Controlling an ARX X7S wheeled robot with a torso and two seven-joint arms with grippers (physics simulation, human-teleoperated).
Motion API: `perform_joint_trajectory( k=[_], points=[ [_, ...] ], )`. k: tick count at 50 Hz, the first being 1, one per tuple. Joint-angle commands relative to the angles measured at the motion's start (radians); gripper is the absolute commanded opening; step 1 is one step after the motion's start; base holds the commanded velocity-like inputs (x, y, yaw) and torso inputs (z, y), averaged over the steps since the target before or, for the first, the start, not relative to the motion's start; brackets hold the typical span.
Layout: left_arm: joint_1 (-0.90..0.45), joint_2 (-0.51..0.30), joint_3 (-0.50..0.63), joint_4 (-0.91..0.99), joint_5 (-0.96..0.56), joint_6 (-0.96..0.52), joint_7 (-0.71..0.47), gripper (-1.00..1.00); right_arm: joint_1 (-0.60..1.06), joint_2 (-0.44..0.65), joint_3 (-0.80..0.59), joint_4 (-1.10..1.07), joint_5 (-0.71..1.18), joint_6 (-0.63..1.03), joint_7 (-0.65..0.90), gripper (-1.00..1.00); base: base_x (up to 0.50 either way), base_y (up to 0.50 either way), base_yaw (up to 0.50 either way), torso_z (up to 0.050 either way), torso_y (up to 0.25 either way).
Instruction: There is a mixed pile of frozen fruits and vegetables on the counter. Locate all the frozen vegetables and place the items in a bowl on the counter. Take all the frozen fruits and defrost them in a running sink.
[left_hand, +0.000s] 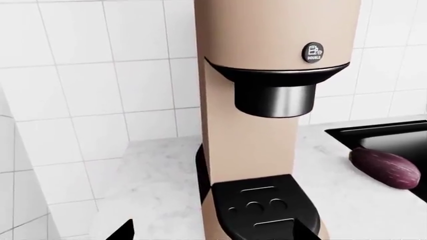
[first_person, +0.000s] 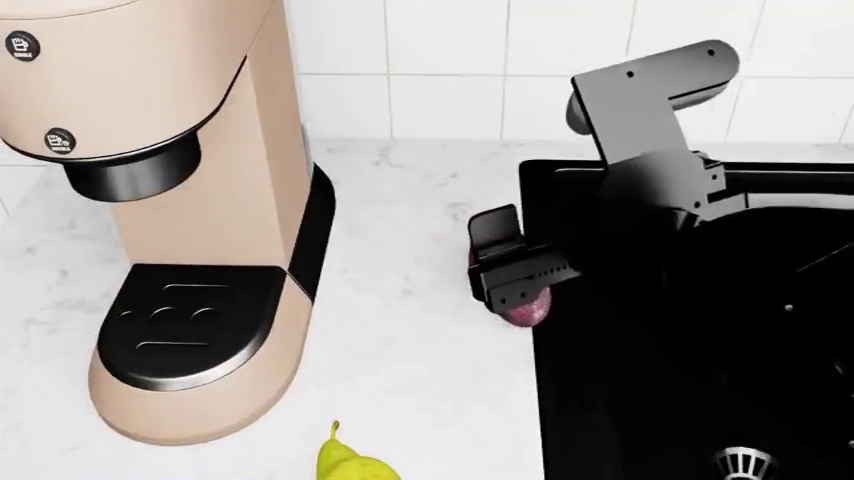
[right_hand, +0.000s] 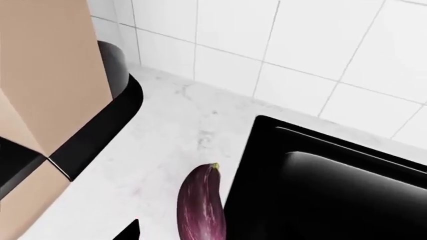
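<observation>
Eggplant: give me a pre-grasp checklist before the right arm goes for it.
1. Target located: ok. The long glossy purple eggplant lies on the white marble counter.
2. Position: ok. It lies along the rim of the matte black sink, not in the basin.
3. Right end effector over the target: ok; in the head view it covers most of the eggplant.
4. Right end effector open: cannot tell.
5. Room beside it: ok. The tan coffee machine stands apart, with bare counter between.
6. Bowl for drop-off: cannot tell; no view shows it.
</observation>
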Motion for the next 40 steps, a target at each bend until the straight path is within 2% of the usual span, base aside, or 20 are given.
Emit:
perform_joint_trajectory(
  k=[1,21,36,40],
  points=[
    [0.001,0.003,0.012,0.000,0.004,0.003,0.000,1.00,0.101,-0.083,-0.158,0.212,-0.162,-0.075,-0.178,1.00,0.00,0.00,0.00,0.000,0.000],
    [0.005,-0.008,-0.001,-0.013,-0.002,0.010,-0.001,1.00,0.142,-0.183,-0.199,0.512,-0.208,-0.140,-0.322,1.00,0.00,0.00,0.00,0.000,0.000],
    [-0.012,-0.019,0.007,-0.015,-0.022,0.004,-0.022,1.00,0.173,-0.269,-0.254,0.749,-0.277,-0.247,-0.457,1.00,0.00,0.00,0.00,0.000,0.000],
    [0.021,0.001,0.015,-0.011,0.032,0.024,0.010,1.00,0.172,-0.289,-0.266,0.808,-0.293,-0.278,-0.484,1.00,0.00,0.00,0.00,0.000,0.000]
  ],
)
